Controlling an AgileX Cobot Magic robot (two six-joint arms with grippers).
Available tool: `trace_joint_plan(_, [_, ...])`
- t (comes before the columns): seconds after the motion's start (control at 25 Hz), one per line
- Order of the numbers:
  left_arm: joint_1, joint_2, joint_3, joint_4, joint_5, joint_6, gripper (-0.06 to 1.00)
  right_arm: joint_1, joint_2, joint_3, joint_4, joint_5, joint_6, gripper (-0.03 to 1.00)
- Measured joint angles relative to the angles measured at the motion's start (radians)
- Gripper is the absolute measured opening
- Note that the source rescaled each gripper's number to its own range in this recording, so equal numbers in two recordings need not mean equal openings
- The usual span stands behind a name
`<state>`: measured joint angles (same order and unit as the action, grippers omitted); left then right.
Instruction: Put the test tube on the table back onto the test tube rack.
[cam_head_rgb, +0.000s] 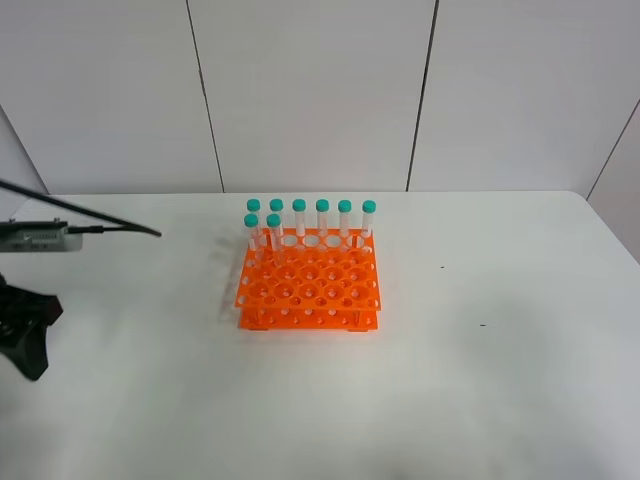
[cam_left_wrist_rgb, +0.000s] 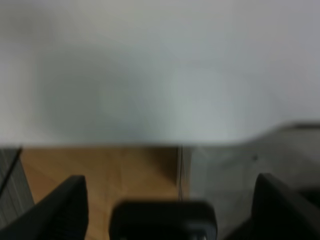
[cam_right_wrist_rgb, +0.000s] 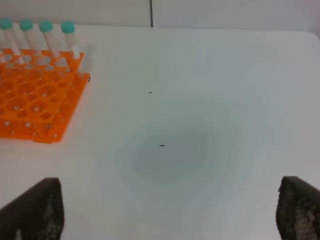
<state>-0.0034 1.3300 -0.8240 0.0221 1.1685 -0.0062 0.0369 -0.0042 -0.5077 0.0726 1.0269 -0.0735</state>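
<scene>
The orange test tube rack (cam_head_rgb: 308, 290) stands mid-table, also seen in the right wrist view (cam_right_wrist_rgb: 30, 100). Several teal-capped test tubes (cam_head_rgb: 322, 215) stand upright along its far rows (cam_right_wrist_rgb: 47, 37). No test tube lies on the white table (cam_head_rgb: 500, 350) in any view. My left gripper (cam_left_wrist_rgb: 172, 210) is open with nothing between its dark fingers (cam_left_wrist_rgb: 65, 205). It hangs by the table's left edge, where the left arm (cam_head_rgb: 25, 335) shows. My right gripper (cam_right_wrist_rgb: 167, 215) is open and empty above bare table, to the right of the rack.
A cable and grey bracket (cam_head_rgb: 40, 235) jut in at the left edge. The left wrist view is blurred, with a white surface (cam_left_wrist_rgb: 150, 75) and brown wooden floor (cam_left_wrist_rgb: 100, 170) beyond it. Two tiny dark specks (cam_right_wrist_rgb: 162, 146) mark the table right of the rack.
</scene>
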Motion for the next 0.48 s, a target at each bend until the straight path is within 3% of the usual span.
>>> trace_joint_plan(0.24, [0.000, -0.284, 0.246, -0.009, -0.003, 0.000, 0.95, 0.000, 0.000, 0.000, 0.000, 0.000, 0.000, 0.92])
trace_joint_plan(0.48, [0.000, -0.545, 0.314, -0.044, -0.107, 0.000, 0.95, 0.000, 0.000, 0.000, 0.000, 0.000, 0.000, 0.92])
